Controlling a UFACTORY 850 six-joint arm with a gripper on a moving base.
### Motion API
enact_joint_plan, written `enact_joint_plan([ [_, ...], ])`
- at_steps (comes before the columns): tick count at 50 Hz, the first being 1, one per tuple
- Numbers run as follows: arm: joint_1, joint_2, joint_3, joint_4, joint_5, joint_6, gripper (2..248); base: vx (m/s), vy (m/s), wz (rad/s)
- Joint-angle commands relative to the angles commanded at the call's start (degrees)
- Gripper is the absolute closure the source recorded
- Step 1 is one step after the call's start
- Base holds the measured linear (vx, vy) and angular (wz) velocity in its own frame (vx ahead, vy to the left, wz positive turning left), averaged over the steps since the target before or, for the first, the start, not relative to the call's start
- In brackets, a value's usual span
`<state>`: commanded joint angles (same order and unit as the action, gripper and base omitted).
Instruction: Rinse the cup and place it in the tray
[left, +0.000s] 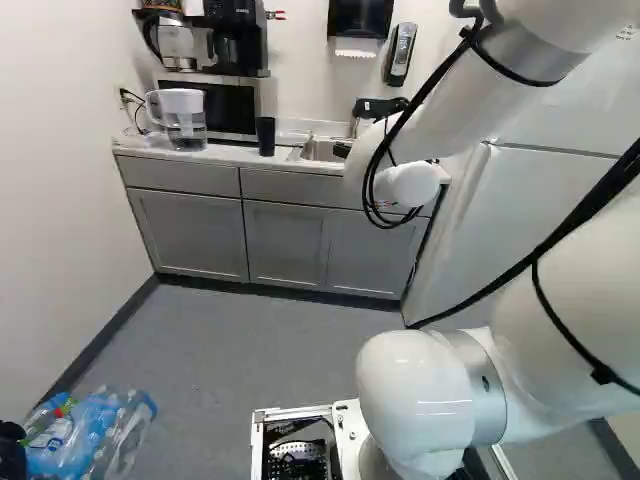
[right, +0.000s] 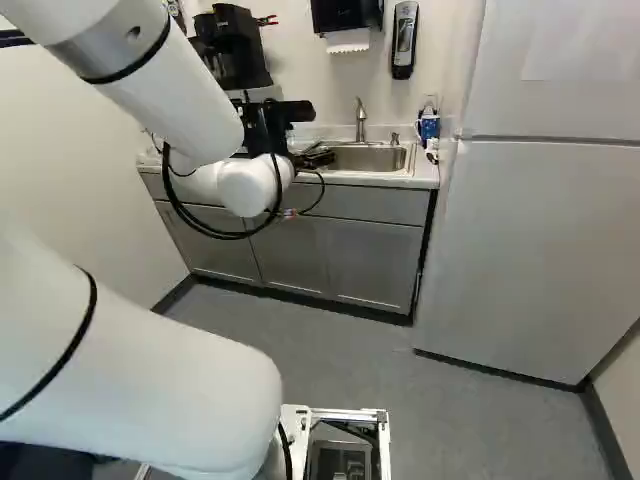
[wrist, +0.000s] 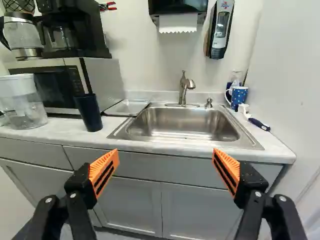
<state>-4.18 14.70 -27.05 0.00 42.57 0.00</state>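
Observation:
My gripper (right: 312, 157) is held out in front of the counter, near the sink, in the right base view. Seen from the wrist, the gripper (wrist: 166, 154) has its orange-padded fingers wide apart, with nothing between them. A dark, tall cup (wrist: 88, 112) stands upright on the counter, ahead of the gripper and off to the microwave side, touching neither finger. Between that cup and the sink lies a shallow metal tray (wrist: 127, 107). The steel sink (wrist: 182, 125) with its faucet (wrist: 184, 90) is beyond the fingers. The cup (left: 266, 136) also shows in the left base view.
A water pitcher (wrist: 22, 102) and a microwave (wrist: 65, 82) are to the left of the cup. Beyond the sink's other side are a blue mug (wrist: 239, 97) and a brush (wrist: 255, 118). The counter's front edge (wrist: 150, 147) runs below the sink; a fridge (right: 530, 240) stands beside it. Bottles (left: 90, 435) are at the left.

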Motion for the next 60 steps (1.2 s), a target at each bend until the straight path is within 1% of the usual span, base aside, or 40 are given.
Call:
enact_joint_plan([
  [60,-0.43,-3.11,-10.20,0.00,-8.92,0.00,3,0.000,0.000,0.000],
])
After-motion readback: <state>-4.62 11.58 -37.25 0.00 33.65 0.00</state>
